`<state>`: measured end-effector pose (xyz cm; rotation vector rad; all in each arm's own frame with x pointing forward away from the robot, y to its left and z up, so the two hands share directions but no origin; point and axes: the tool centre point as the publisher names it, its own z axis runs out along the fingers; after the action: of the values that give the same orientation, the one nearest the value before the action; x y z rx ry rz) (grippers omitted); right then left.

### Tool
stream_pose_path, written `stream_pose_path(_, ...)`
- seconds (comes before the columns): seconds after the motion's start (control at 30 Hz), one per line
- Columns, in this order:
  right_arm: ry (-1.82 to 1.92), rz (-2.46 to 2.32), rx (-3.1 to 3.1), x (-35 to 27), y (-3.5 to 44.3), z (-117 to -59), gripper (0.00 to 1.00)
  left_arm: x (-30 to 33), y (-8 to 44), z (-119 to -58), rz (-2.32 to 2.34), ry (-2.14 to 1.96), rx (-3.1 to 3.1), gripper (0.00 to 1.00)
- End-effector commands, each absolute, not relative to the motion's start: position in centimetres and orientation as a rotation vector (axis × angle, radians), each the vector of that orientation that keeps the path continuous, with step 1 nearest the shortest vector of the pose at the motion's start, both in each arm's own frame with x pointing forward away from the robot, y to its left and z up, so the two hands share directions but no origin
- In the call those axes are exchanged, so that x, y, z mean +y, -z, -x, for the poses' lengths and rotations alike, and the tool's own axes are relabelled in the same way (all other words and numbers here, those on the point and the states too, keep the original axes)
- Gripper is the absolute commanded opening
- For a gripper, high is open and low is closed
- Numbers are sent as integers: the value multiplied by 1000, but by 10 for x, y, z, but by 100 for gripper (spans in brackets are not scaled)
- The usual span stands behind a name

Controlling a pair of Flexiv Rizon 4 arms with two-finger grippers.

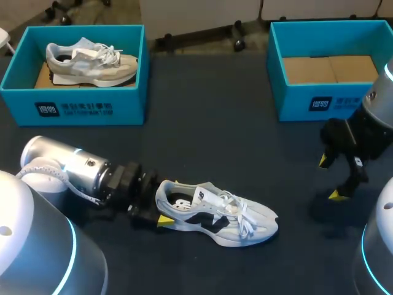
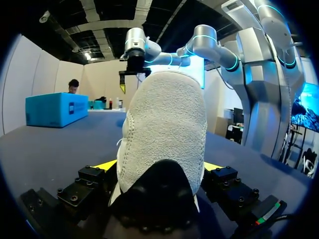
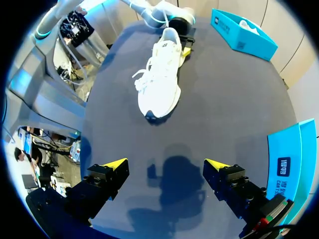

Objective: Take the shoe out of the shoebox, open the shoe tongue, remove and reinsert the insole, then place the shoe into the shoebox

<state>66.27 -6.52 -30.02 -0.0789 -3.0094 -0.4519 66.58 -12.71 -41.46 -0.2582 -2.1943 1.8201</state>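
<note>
— Where's the sneaker (image 1: 215,215)?
— Lower middle of the frame, upright on the dark worktop (image 1: 245,147), long axis left to right, toe pointing right (slightly downward), heel left.
— And the fingers?
— The left fingers (image 1: 164,220) pinch its heel from both sides; the right fingers (image 1: 334,195) hang spread at right, below a blue shoebox (image 1: 319,104).

Left gripper (image 2: 160,165) clamps shoe (image 1: 216,212) (right gripper (image 3: 166,163) spread)
</note>
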Motion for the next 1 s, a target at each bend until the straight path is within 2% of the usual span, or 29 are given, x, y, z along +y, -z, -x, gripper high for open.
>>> stream_pose_path(0.03,451,78,-3011,-65,301,-662,100,-131,416,-662,266,-1816,-2192,100)
stream_pose_path(0.53,451,78,-3011,-65,301,-662,100,-134,422,-665,241,-1849,-2240,100)
stream_pose_path(0.57,451,78,-3011,-65,301,-662,100,-134,423,-666,239,-1852,-2240,65)
stream_pose_path(0.6,451,78,-3011,-65,301,-662,100,-133,423,-666,239,-1855,-2241,27)
stream_pose_path(0.63,451,78,-3011,-65,301,-662,100,-133,423,-666,239,-1855,-2243,0)
stream_pose_path(1.0,451,78,-3011,-65,301,-662,100,-116,420,-676,109,-1960,-2246,0)
